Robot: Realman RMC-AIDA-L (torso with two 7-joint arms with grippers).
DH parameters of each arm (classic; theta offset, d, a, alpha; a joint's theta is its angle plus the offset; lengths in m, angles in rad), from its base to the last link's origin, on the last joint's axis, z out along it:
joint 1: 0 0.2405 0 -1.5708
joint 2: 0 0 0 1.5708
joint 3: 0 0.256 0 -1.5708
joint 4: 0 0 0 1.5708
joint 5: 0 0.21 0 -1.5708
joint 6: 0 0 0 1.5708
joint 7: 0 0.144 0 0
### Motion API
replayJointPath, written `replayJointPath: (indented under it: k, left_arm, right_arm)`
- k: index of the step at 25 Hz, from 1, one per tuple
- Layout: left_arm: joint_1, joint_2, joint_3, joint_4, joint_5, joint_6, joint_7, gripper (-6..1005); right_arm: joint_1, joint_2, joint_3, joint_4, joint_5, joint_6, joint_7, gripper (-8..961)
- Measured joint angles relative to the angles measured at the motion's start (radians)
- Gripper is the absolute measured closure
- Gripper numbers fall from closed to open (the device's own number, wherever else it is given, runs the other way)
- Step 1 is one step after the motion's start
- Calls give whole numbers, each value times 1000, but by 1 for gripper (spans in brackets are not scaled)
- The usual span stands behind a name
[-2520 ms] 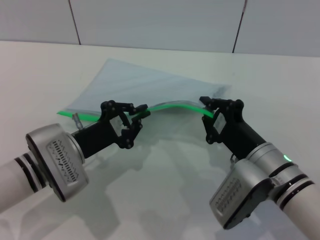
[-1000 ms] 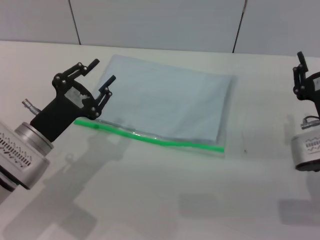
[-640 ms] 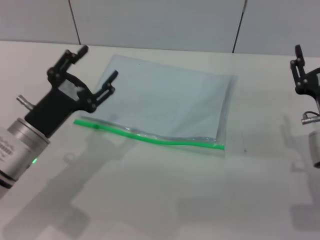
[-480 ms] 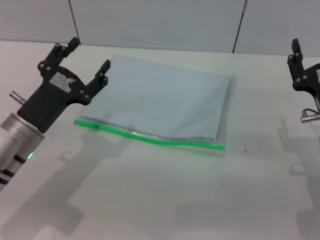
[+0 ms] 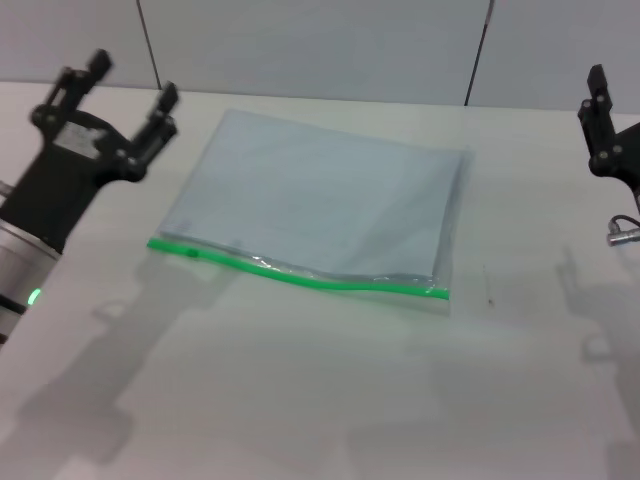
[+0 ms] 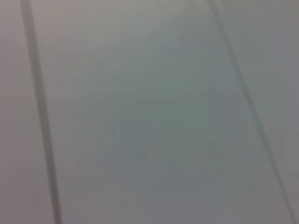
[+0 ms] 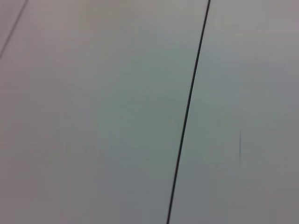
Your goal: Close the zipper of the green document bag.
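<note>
Head view first: the large flat translucent pale blue-grey plastic document bag (image 5: 325, 212) lies flat in the middle of the white surface (image 5: 300, 400), with its thin bright green zipper strip (image 5: 300, 277) along the long edge nearest the robot. The strip runs unbroken from corner to corner, and a tiny dark green slider tab (image 5: 192, 252) sits near the robot's-left end. From here the zipper looks drawn shut, so the job appears done or nearly so, though whether the seal is complete at the right end is too fine to tell.

The left end effector (image 5: 118, 88) is up in the air at the far left, well apart from the bag, its 2 black fingers spread wide and holding nothing. The right end effector (image 5: 603, 125) is raised at the far right edge, also well clear of the bag; only part of it shows, so whether it is spread or closed I cannot tell.

Left wrist view: just blurred grey panelling, no bag.

Right wrist view: grey panel with 1 dark seam and a fainter one at the top left corner.
</note>
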Motion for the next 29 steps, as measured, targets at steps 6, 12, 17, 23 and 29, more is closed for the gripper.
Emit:
replayJointPath:
  k: [6, 12, 17, 23, 29]
  left_arm:
    - [49, 3, -117, 3, -28, 69, -106, 225]
    - [96, 2, -205, -1, -86, 123, -126, 228]
    - [103, 3, -214, -7, -112, 125, -127, 228]
    - [98, 3, -208, -7, -110, 122, -127, 227]
    - [92, 0, -203, -7, -106, 114, -127, 227]
  right_arm:
    - [-11, -1, 0, 79, -104, -84, 246, 340]
    - [-12, -1, 0, 112, -145, -112, 323, 341]
    - [-12, -1, 0, 113, -146, -113, 325, 341]
    - [-7, -1, 0, 111, -147, -113, 325, 341]
    - [2, -1, 0, 107, -149, -106, 326, 341]
